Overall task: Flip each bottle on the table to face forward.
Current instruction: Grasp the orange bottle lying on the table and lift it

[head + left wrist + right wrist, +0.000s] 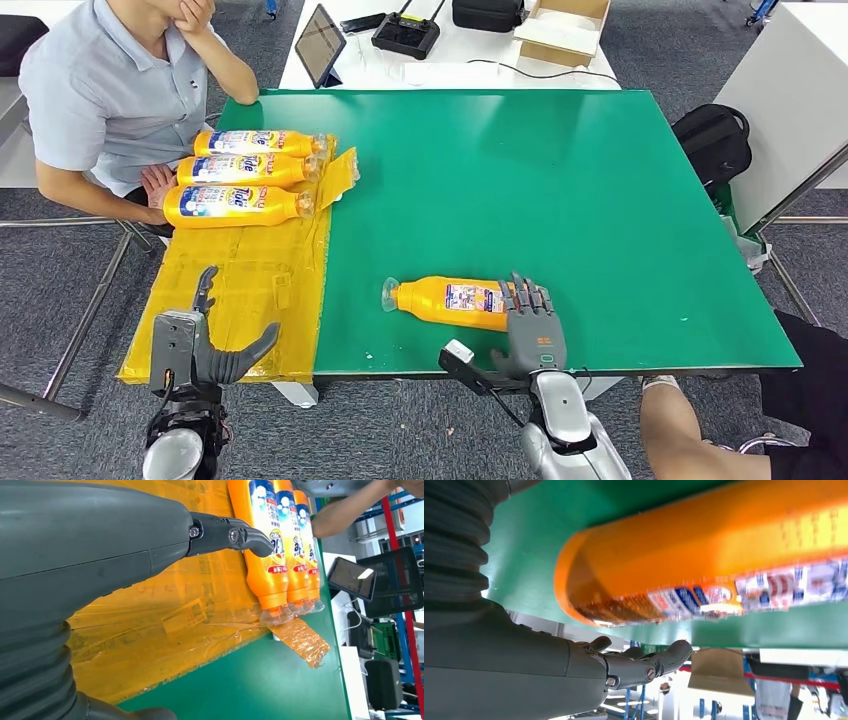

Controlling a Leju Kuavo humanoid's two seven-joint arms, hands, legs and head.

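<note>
While a seated person leans on its far left corner, the green desk carries a yellow sheet along its left side. Three orange bottles lie side by side there. A fourth orange bottle lies near the front edge, with the right hand hovering over its base, fingers spread. The left hand hovers released over the sheet.

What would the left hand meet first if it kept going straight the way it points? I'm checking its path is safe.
Probably the seated person's arm: the left hand points up the sheet toward it, above the three bottles. Depth is unclear.
</note>
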